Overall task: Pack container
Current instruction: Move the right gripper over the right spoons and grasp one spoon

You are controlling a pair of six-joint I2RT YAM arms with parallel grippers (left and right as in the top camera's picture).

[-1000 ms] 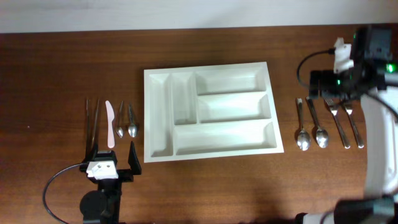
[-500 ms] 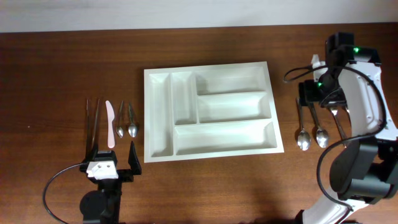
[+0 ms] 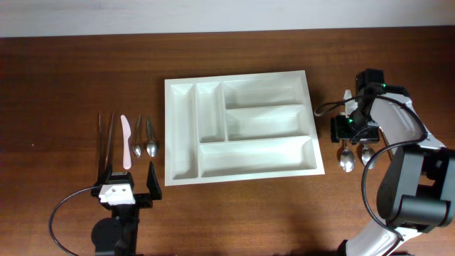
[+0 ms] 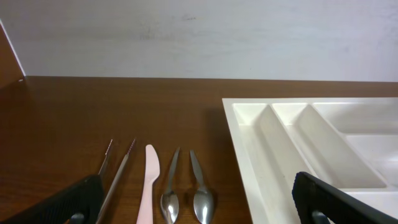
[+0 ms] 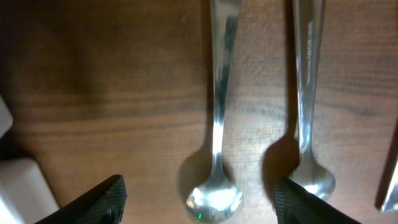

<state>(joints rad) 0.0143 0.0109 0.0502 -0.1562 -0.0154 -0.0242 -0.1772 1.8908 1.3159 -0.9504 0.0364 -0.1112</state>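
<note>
Well left of tray: two thin dark sticks, pink knife and two small spoons, laid side by side on table.

Off tray's near-left corner: left gripper, fingers spread wide, holding nothing.

Tray itself: white, flat at mid-table. Two narrow compartments on its left side, three long ones on its right.

Just right of tray: two larger spoons – left one, right one – side by side, bowls toward near edge.

Over these: right gripper, fingers parted either side of left spoon – no grip on it seen. Right spoon's bowl close by other finger.
</note>
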